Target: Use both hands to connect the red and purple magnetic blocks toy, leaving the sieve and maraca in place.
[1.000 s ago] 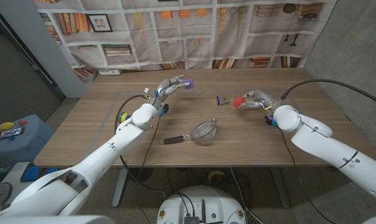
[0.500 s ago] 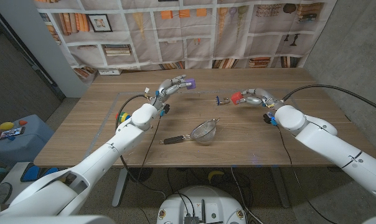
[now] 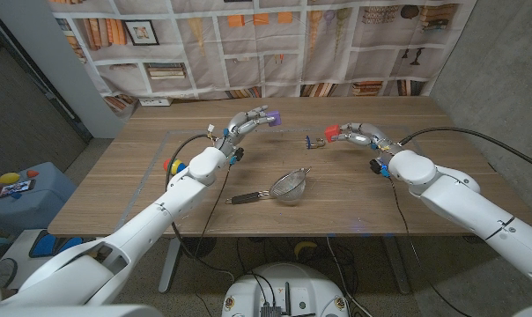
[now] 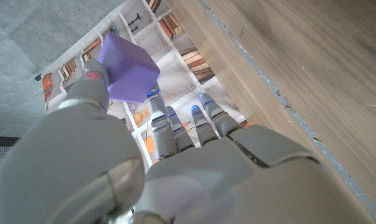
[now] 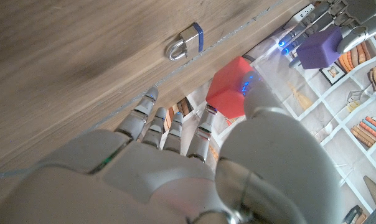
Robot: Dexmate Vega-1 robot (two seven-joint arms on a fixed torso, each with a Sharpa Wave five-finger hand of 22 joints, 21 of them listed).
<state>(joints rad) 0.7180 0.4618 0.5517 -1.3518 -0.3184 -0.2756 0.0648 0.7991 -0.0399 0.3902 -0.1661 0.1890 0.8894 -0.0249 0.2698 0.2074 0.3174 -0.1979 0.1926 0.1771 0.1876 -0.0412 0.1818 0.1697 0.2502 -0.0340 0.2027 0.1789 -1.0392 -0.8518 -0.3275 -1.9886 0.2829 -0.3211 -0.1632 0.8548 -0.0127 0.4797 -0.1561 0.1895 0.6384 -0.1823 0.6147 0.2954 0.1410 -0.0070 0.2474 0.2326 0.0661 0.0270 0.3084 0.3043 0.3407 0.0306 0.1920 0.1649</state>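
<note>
Blocks both lifted, not yet joined: we judge the task about half done. Pickup is finished; closing the gap and letting the magnets meet is what remains.

Left hand [image 3: 245,123]: we see it pinching the purple block [image 3: 269,116] at its fingertips, held above the table [image 3: 143,176]. In the left wrist view the purple block [image 4: 127,67] sits against the thumb, with the other fingers [image 4: 175,127] reaching out beside it. The arm comes in from our near left and stretches toward the far middle of the table.

Right hand [image 3: 361,137]: it holds the red block [image 3: 333,133] at its fingertips, raised, on the side facing the left hand. The right wrist view shows the red block [image 5: 230,88] pressed by the thumb, and the purple one [image 5: 319,47] beyond it in the other hand, a clear gap between them. The forearm is angled inward.

Outward from the right hand: a small padlock [image 3: 314,141] lies on the table just beside the red block, below the gap. Nearer us, between the two arms, the sieve [image 3: 288,187] rests untouched. A coloured object [image 3: 170,165], perhaps the maraca, peeks out by the left forearm; we cannot tell for sure.

We judge the blocks need to travel toward each other, staying above the padlock.
</note>
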